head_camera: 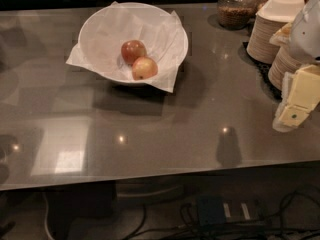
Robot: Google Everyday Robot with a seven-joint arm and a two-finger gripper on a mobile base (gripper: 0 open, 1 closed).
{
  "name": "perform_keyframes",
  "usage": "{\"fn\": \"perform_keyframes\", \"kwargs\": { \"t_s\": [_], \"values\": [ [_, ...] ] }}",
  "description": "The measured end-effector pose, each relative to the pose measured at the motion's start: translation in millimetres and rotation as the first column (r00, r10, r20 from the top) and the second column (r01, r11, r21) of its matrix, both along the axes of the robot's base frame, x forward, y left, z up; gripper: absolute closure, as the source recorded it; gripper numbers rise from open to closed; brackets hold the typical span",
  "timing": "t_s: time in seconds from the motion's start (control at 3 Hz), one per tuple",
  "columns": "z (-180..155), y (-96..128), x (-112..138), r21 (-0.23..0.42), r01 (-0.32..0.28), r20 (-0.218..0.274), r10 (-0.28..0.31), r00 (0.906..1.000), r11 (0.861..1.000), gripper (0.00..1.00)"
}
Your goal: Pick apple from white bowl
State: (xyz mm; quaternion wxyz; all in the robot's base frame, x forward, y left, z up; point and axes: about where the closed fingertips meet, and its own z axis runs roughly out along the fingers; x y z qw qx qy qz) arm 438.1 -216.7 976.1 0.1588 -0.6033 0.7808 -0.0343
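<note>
One white bowl (86, 34) with two fruits: pale apple (145, 68), red apple (133, 50); gripper (293, 115) far right, state unclear

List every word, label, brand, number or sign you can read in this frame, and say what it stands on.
No readable text anywhere in the camera view.
gripper, at the right edge over the table beside the plate stacks: only a small green dot, no lettering.
apple, white bowl, glass jar: no sticker or label shows.

Inside white bowl (150, 8): apple (144, 68); hand (292, 115) at right edge, well apart.
</note>
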Motion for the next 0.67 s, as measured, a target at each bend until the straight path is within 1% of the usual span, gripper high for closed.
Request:
{"fn": "perform_keyframes", "kwargs": {
  "t_s": [0.33,0.67],
  "values": [
    [0.0,0.0,0.0,0.0,0.0,0.0,0.0,1.0,1.0,0.0],
    [0.2,9.0,8.9,0.035,-0.021,0.02,0.021,0.9996,0.999,0.0]
  ]
}}
